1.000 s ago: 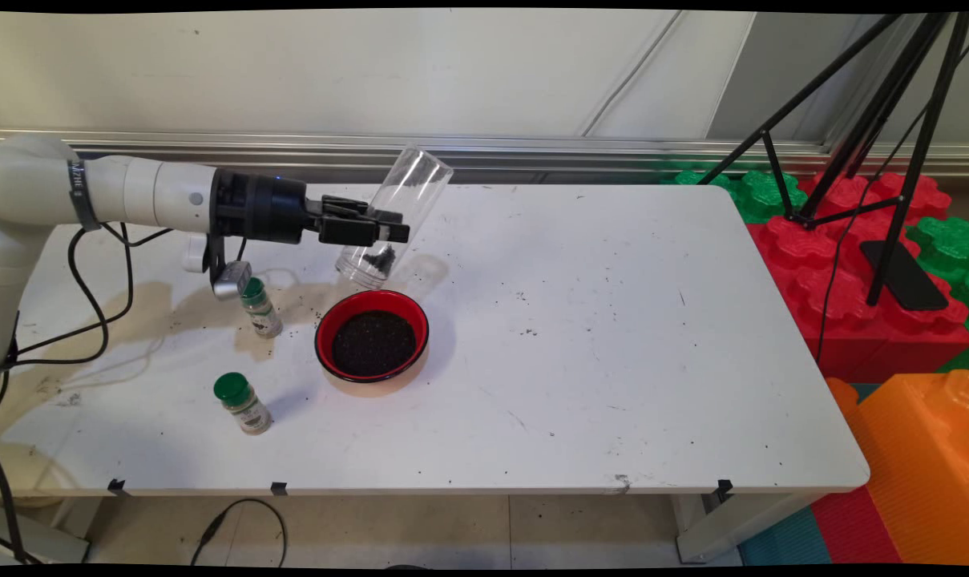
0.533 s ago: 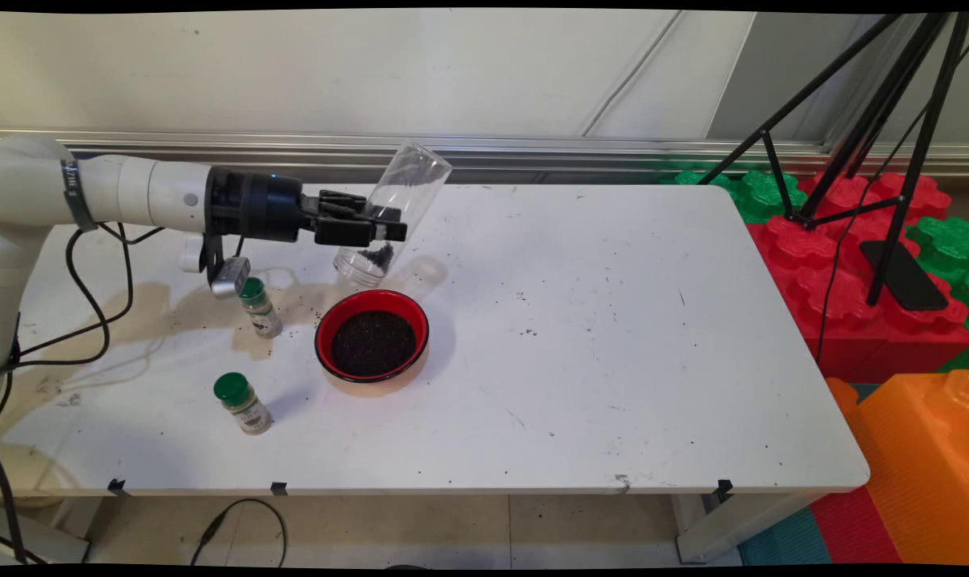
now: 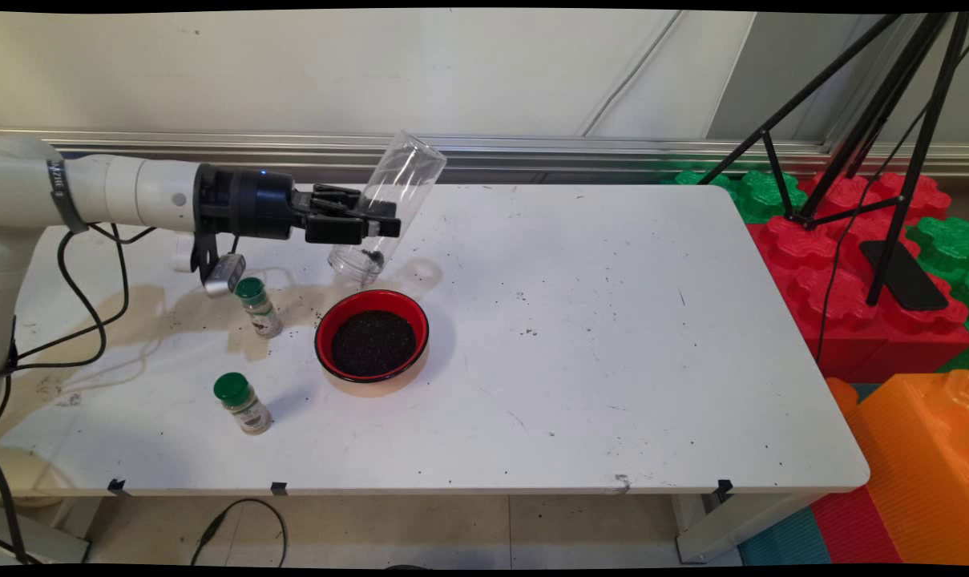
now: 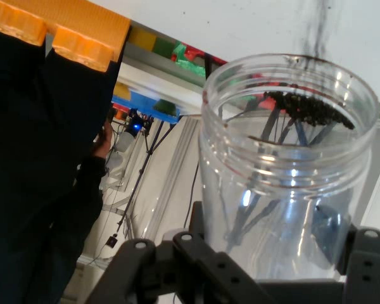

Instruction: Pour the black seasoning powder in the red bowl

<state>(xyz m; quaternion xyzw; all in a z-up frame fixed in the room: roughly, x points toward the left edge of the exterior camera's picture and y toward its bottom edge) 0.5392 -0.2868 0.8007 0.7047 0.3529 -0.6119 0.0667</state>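
Clamping a clear plastic jar (image 3: 388, 210) between its two fingers, the black gripper (image 3: 372, 224) is reaching in level from the left, above the far left part of the white table (image 3: 612, 344). The jar is being held off the table, tilted, with its closed base pointing up and to the right and its open threaded mouth pointing down and to the left. A small clump of dark granules (image 3: 369, 257) is sitting inside the jar near the mouth; in the hand view the same granules (image 4: 310, 107) are lying along the inner rim of the jar (image 4: 285, 171). The jar's mouth is hanging just above the far rim of a red bowl with a black edge (image 3: 372, 334), which is standing on the table and is holding a flat layer of the same dark granules. Two small spice bottles with green caps are standing upright to the left of the bowl: one (image 3: 258, 306) is just under the wrist of the arm, the other (image 3: 243, 402) is nearer the front edge, and both are apart from the bowl. Dark specks are lying scattered on the table around the bowl and bottles. Black cables (image 3: 91, 312) are hanging from the arm at the left.
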